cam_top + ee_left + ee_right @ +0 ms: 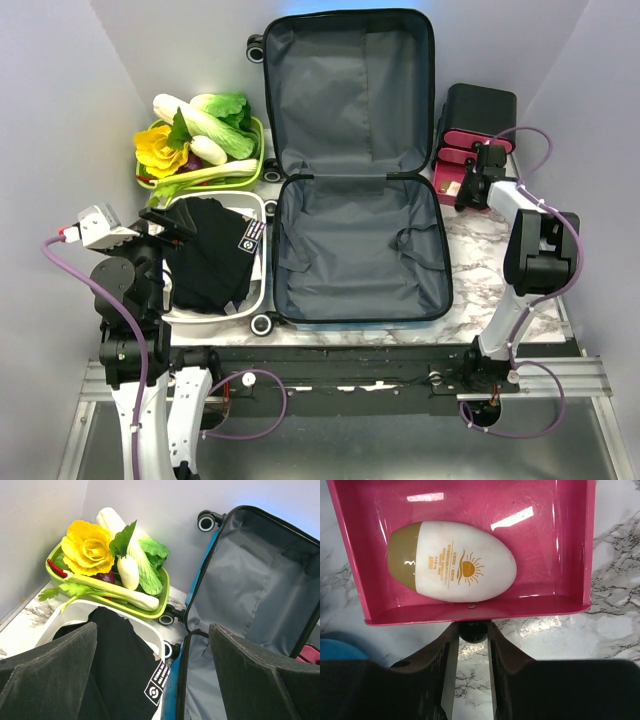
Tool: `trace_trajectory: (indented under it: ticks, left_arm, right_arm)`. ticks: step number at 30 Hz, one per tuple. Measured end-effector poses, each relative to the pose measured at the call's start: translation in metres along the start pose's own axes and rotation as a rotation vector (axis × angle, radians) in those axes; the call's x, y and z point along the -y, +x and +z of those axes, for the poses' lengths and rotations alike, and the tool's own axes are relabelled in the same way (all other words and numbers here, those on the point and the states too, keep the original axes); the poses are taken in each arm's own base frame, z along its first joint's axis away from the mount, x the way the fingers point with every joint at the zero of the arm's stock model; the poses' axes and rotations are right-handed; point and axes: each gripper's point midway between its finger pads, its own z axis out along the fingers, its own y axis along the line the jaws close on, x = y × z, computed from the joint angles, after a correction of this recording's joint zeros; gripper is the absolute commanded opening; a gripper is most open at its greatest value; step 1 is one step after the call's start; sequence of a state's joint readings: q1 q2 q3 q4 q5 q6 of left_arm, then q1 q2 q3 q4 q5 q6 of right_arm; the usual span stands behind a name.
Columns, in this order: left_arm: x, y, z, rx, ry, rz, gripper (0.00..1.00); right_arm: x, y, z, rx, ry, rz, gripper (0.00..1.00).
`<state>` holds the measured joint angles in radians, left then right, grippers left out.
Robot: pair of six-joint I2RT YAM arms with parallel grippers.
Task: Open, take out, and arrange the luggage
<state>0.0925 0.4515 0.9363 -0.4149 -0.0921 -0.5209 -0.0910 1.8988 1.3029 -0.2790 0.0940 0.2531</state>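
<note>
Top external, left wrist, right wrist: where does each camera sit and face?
Top external: high behind, looking down on open luggage; left arm, right arm show.
Left wrist: on left arm, facing vegetables and luggage; open left pincer shows.
Right wrist: on right arm, looking down at pink drawer; right pincer around its knob.
Shared: luggage, in top and left-wrist views.

Bright, even light from above. White glare streaks cross the floor of the pink drawer [555, 555]; a paler sheen sits on the marble surface [615, 630] just below its front lip.
</note>
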Motion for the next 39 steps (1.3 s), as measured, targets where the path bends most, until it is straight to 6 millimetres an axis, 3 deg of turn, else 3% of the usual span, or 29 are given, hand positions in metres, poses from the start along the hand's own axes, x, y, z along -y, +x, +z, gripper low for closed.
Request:
trace_trajectory:
  ticks: [12, 14, 24, 33, 39]
  left_arm:
    - [-0.001, -0.002, -0.002, 0.011, -0.006, -0.014, 0.99]
    - [-0.001, -0.002, -0.002, 0.012, -0.008, -0.019, 0.99]
    - [-0.003, -0.003, -0.005, 0.021, -0.022, -0.032, 0.99]
    - [-0.010, -0.007, -0.016, 0.042, -0.052, -0.040, 0.99]
    - [-0.012, -0.014, -0.023, 0.068, -0.070, -0.045, 0.99]
  right_arm:
    - [-0.002, -0.014, 0.014, -0.005, 0.006, -0.048, 0.40]
    - [-0.002, -0.015, 0.014, -0.015, 0.013, -0.046, 0.49]
    - [0.002, -0.032, 0.019, -0.039, 0.045, -0.044, 0.49]
    - [-0.009, -0.073, 0.022, 0.063, 0.021, -0.032, 0.49]
    - [-0.007, -0.063, 0.027, 0.087, 0.025, 0.019, 0.49]
